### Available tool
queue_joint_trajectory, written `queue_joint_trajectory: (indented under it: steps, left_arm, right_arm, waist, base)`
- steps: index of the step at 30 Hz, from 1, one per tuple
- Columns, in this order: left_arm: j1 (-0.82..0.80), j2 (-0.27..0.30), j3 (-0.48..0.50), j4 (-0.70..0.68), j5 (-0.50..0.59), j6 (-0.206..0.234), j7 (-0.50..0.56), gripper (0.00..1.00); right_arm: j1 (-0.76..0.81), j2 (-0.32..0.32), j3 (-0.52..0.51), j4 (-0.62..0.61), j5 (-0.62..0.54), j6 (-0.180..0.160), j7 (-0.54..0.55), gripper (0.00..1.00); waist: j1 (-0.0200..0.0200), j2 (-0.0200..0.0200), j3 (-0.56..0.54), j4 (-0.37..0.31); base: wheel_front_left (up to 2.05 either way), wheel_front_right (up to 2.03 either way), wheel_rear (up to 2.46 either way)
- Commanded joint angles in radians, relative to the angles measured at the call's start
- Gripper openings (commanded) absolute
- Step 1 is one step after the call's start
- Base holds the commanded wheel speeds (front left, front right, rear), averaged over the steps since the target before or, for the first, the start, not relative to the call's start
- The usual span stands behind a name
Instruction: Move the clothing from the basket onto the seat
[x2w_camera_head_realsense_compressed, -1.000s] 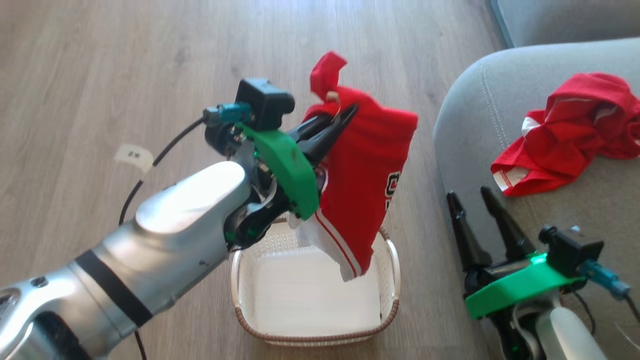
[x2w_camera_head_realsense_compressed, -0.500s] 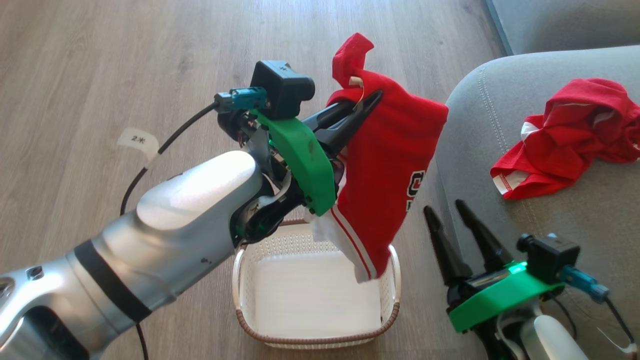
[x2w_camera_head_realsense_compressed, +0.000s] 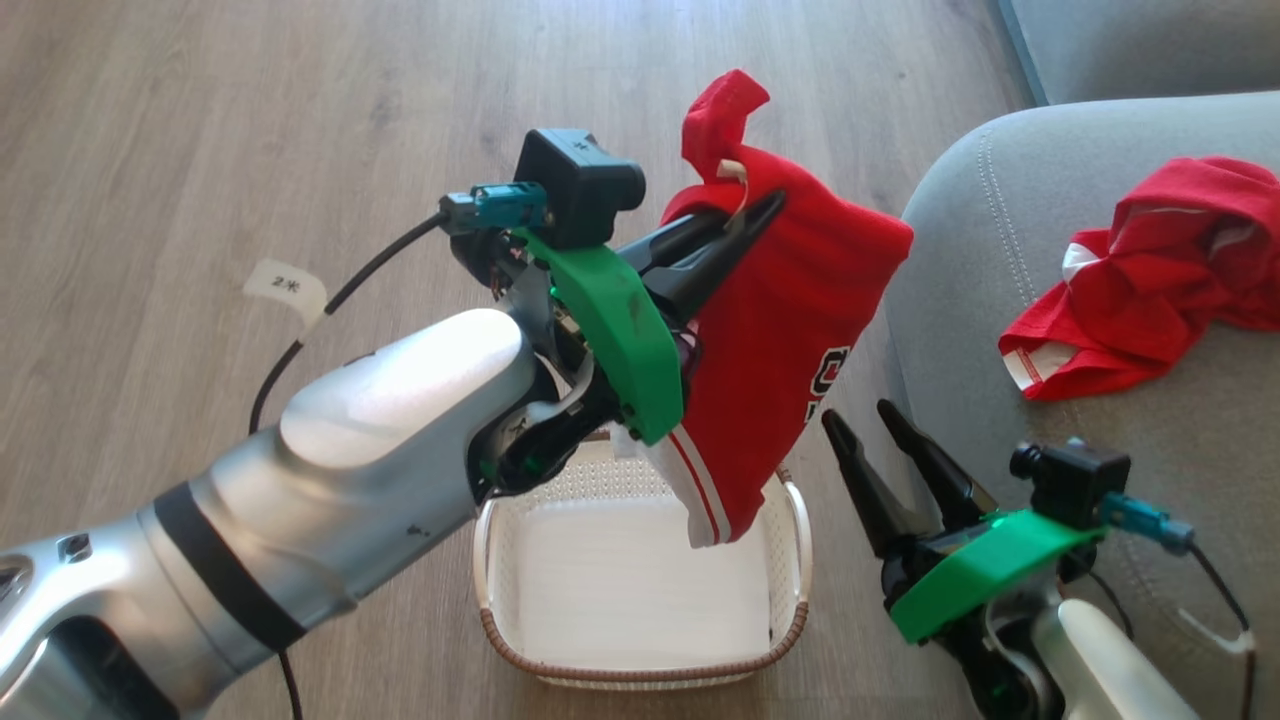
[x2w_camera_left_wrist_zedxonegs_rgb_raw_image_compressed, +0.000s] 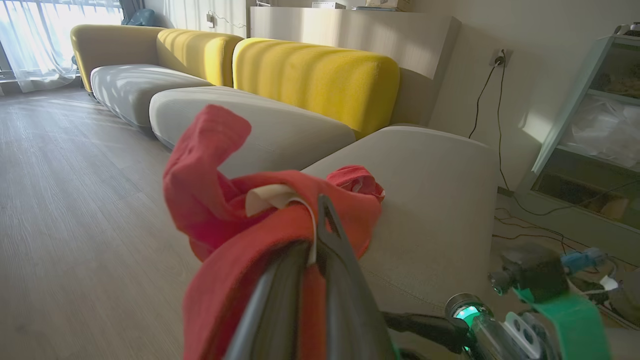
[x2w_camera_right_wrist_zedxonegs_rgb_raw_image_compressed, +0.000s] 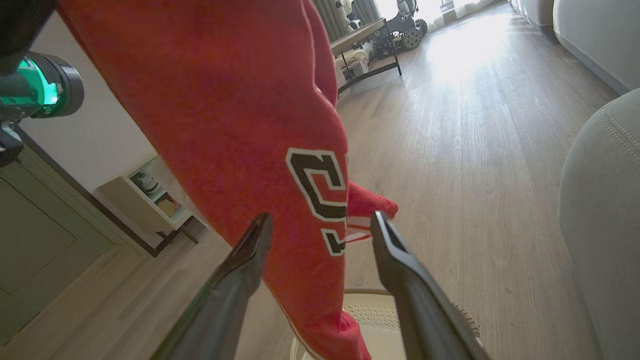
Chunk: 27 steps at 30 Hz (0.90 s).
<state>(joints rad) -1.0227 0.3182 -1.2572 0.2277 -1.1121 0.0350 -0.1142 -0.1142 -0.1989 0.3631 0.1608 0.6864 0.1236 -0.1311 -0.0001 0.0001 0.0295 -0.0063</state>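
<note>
garment (x2w_camera_head_realsense_compressed: 790, 320) has shifted toward seat (x2w_camera_head_realsense_compressed: 960, 250), pinched between fingers (x2w_camera_head_realsense_compressed: 715, 255) of left gripper (x2w_camera_head_realsense_compressed: 765, 207).

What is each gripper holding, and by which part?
The left gripper pinches the red garment at its upper edge, beside the label; the right gripper is open, empty.

Red garment (x2w_camera_head_realsense_compressed: 790, 330): hanging, lettered, striped hem, frame centre, above basket (x2w_camera_head_realsense_compressed: 640, 675), white, perforated, lower centre. Second garment (x2w_camera_head_realsense_compressed: 1150, 280): crumpled, right, on grey seat (x2w_camera_head_realsense_compressed: 1000, 220).

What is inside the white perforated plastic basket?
The white plastic basket shows a bare floor. The red fabric garment, held by the left gripper, jaws shut, hides its far right corner.
</note>
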Motion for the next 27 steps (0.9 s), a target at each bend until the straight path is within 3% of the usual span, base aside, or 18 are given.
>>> queue_joint_trajectory:
  steps: [1, 9, 25, 26, 27]
  left_arm:
    - [-0.053, 0.011, 0.041, -0.029, 0.0, -0.008, 0.001, 0.0]
    - [-0.047, -0.016, 0.035, -0.049, -0.014, -0.011, 0.015, 0.0]
    - [-0.04, -0.026, 0.027, -0.067, -0.022, -0.009, 0.031, 0.0]
    - [-0.04, -0.026, 0.026, -0.067, -0.023, -0.009, 0.031, 0.0]
    - [-0.039, -0.025, 0.026, -0.066, -0.023, -0.009, 0.031, 0.0]
  right_arm:
    - [-0.053, -0.023, 0.027, -0.016, 0.025, 0.007, -0.011, 1.0]
    - [-0.159, -0.087, 0.196, 0.132, 0.187, 0.007, -0.051, 1.0]
    - [-0.39, -0.119, 0.514, 0.205, 0.494, 0.007, -0.06, 1.0]
    - [-0.402, -0.123, 0.531, 0.2, 0.514, 0.007, -0.059, 0.31]
    - [-0.414, -0.127, 0.549, 0.195, 0.538, 0.007, -0.051, 0.0]
  waist:
    - [0.0001, -0.0001, -0.001, 0.006]
    - [0.0001, -0.0001, -0.023, 0.042]
    - [0.0001, -0.0001, -0.022, 0.06]
    - [0.0001, -0.0001, -0.022, 0.059]
    - [0.0001, -0.0001, -0.022, 0.058]
  base:
    - [0.0, 0.0, 0.0]
    - [0.0, 0.0, 0.0]
    - [0.0, 0.0, 0.0]
    - [0.0, 0.0, 0.0]
    - [0.0, 0.0, 0.0]
